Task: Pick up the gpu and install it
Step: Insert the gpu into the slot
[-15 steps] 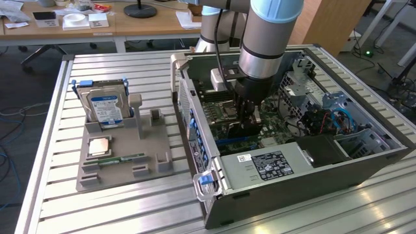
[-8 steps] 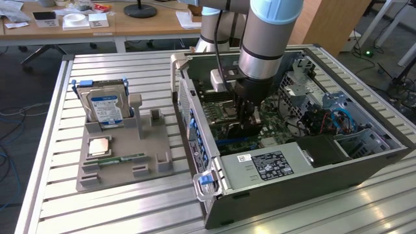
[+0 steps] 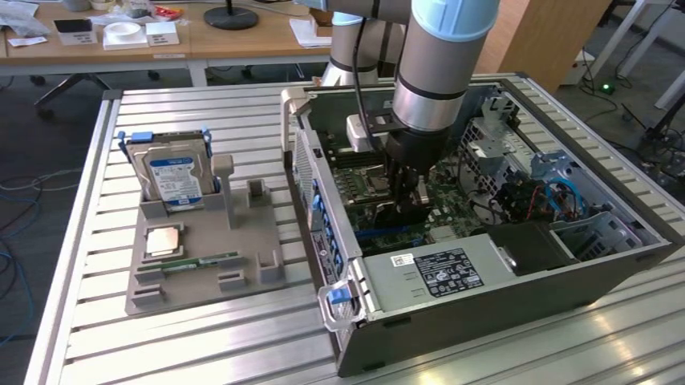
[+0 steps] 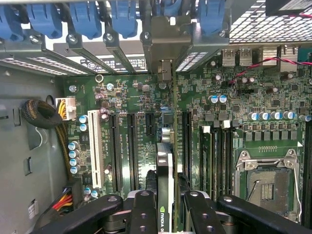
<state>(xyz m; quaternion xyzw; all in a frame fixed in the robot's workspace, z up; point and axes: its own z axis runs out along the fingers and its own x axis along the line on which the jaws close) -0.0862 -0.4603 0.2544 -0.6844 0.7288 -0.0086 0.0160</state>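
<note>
Two fingers of the tool are clamped on one gpu. We see it edge-on, upright over the motherboard inside one open computer case. Beside the case, on the surface, one gray tray carries one hard drive, one processor chip and one memory stick.

Computer case lay open on slatted table. Parts tray sat beside case, on the exterior view's left; hard drive stood upright in tray. Inside case: gpu on edge over motherboard, clamped between gripper fingers; power supply at near end.
</note>
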